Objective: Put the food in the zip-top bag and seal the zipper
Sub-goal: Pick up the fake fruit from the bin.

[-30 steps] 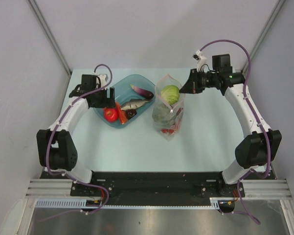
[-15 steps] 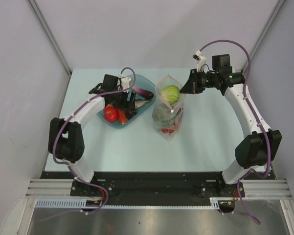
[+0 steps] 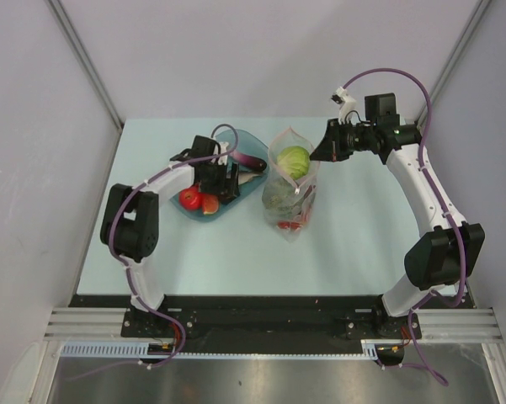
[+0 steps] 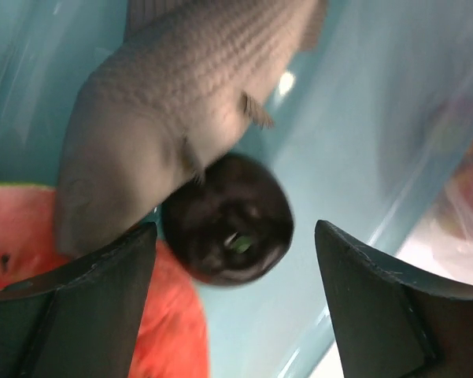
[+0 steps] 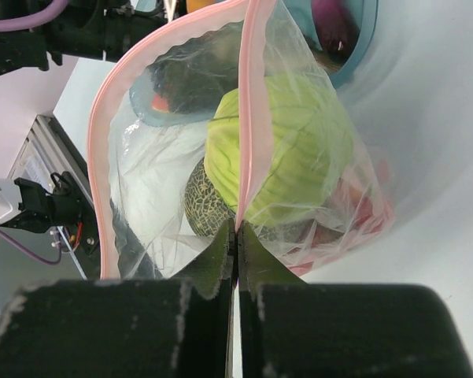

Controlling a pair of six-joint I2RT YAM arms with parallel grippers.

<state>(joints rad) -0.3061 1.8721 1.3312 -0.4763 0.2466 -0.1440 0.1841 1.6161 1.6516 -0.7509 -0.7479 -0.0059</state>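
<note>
Left end effector, fingers spread, hovers low in the tray near the desk's far edge. It straddles a small dark round piece that touches a grey fish. Both look light, hard and slick; the round piece may roll, so grip across its middle. Right end effector, pressed together, pinches the zipper of the floppy bag, which stands mid-desk holding green foods.
</note>
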